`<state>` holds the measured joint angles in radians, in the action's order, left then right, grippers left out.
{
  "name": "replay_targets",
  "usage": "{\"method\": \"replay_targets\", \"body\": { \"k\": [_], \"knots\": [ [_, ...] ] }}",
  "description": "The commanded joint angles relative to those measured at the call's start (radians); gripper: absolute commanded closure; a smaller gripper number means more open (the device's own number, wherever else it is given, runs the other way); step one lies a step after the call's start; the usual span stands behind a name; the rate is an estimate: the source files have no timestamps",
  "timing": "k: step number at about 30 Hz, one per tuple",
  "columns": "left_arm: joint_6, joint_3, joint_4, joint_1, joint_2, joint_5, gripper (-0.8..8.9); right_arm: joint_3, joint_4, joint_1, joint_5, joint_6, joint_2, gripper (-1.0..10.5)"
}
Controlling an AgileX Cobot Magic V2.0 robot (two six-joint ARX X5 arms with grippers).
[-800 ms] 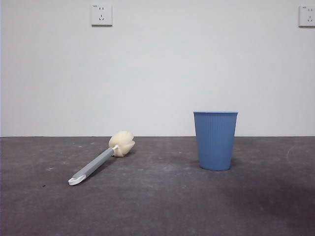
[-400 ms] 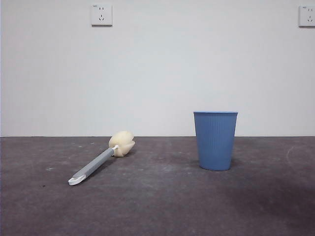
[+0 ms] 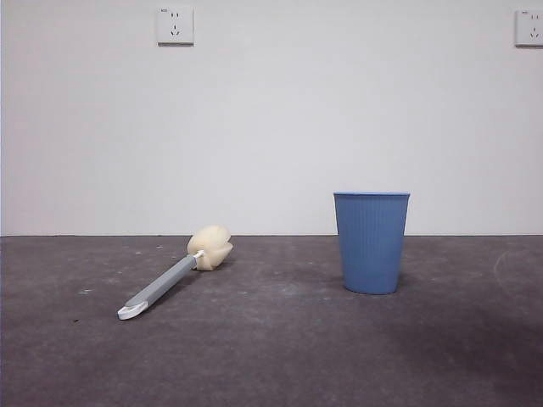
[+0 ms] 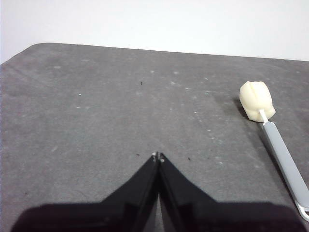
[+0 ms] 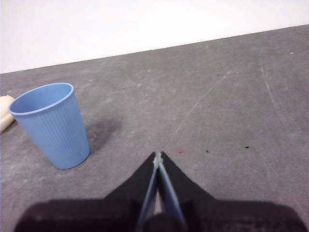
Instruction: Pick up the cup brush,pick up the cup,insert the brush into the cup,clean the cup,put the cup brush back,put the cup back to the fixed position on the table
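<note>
Nothing on the bench point(image 3: 271, 356) had moved since the earlier front pictures: brush and cup stood exactly where they had been a second before, and no arm had entered the front view.

Nearest the front edge of the bench, the surface was bare dark grey with faint scuffs and pale specks. A little farther in, toward the left side, lay the cup brush point(image 3: 174, 277), flat on the bench, its white looped end pointing toward the front left and its cream-yellow sponge head angled toward the back edge. Well apart from it, toward the right side, the cup point(image 3: 371, 242) stood upright with its open mouth up (the inside looked empty from the right wrist view), about level in depth with the middle of the brush's handle. Behind the back edge rose a plain white wall with a socket point(image 3: 175, 25) high on the left and another point(image 3: 529, 27) at the top right corner.

From the wrist cameras, the left gripper point(image 4: 157, 156) hung above the bench with its jaws pressed together, holding nothing, the cup brush point(image 4: 275, 140) lying off to one side of it. The right gripper point(image 5: 158, 154) was likewise closed on nothing, apart from the cup point(image 5: 50, 124).
</note>
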<state>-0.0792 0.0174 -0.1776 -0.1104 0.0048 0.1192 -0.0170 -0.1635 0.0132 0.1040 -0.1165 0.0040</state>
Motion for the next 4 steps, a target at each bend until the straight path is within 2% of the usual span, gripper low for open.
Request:
{"method": "replay_targets", "body": {
  "k": [1,4],
  "knots": [
    [-0.004,-0.014,0.004,-0.003,-0.002,0.006,8.17,0.011,-0.002,0.000,-0.002,-0.009,-0.002,9.5],
    [-0.003,-0.014,0.004,-0.003,-0.002,0.006,8.17,0.011,-0.002,0.000,-0.002,-0.010,-0.002,9.5]
  ]
}}
